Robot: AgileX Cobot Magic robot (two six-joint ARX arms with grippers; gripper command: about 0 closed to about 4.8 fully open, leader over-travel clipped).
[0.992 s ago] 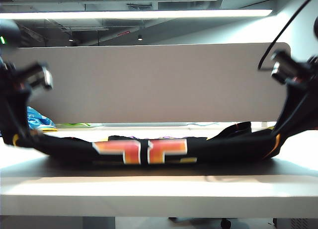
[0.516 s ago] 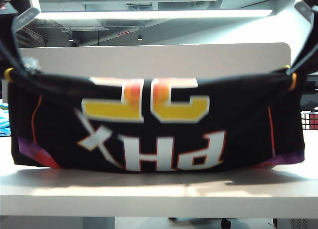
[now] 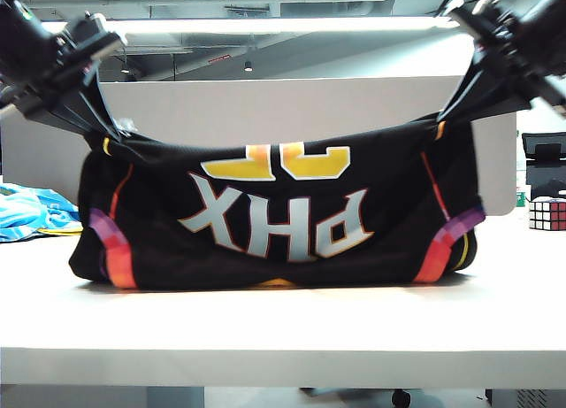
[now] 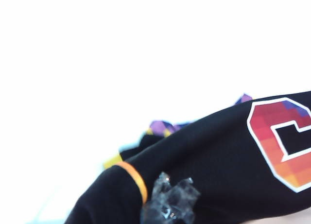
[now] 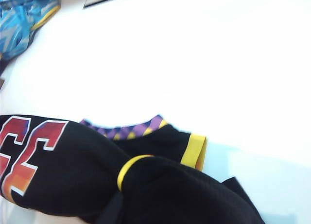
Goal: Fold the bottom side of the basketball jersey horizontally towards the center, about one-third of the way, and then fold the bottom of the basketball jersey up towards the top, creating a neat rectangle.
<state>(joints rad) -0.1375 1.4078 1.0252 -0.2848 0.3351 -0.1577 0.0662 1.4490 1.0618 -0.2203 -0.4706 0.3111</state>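
Observation:
The black basketball jersey (image 3: 274,231) hangs like a curtain between my two grippers. Its white PHX lettering and yellow number read upside down, and its lower fold rests on the white table (image 3: 283,337). My left gripper (image 3: 104,129) is shut on the jersey's upper left corner. In the left wrist view its pale fingertip (image 4: 170,207) presses into the black cloth (image 4: 218,161) beside orange piping. My right gripper (image 3: 447,114) is shut on the upper right corner. In the right wrist view the bunched jersey (image 5: 73,175) hides the jaws.
A light blue cloth (image 3: 31,213) lies on the table at the far left, also seen in the right wrist view (image 5: 24,12). A Rubik's cube (image 3: 548,213) stands at the right edge. A grey partition (image 3: 292,116) runs behind the table.
Both grippers have risen from near table height and drawn inward, lifting the jersey's edge. The jersey went from a low bundle on the table to a hanging sheet.

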